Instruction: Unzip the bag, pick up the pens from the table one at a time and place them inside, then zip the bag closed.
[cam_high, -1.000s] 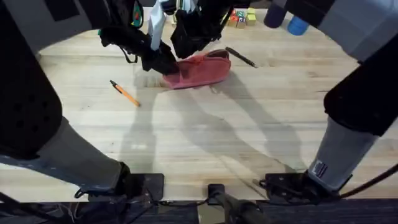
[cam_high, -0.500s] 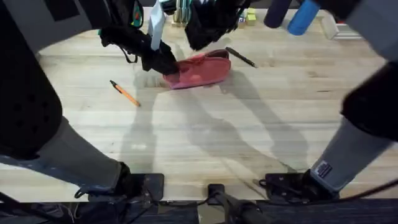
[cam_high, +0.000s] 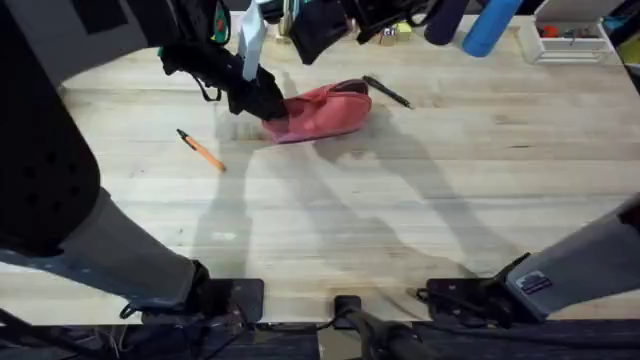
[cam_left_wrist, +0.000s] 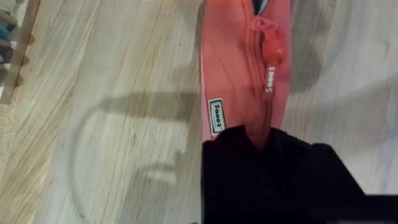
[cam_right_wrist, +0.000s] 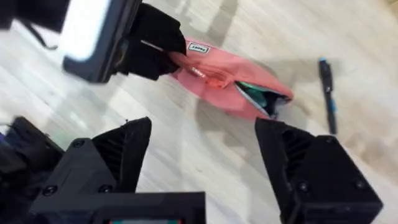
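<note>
Rising clear of the bag (cam_high: 320, 113), the right gripper (cam_right_wrist: 202, 155) now hangs wide open and empty. Leftmost lies the orange pen (cam_high: 201, 150); the left gripper (cam_high: 262, 103) pinches the soft, floppy pouch's end; the black pen (cam_high: 387, 92) looks light, best grasped mid-barrel.

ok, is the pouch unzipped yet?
Partly open: the pouch gapes at one end, teal lining showing; the left hand pinches the other, zipped end.
</note>
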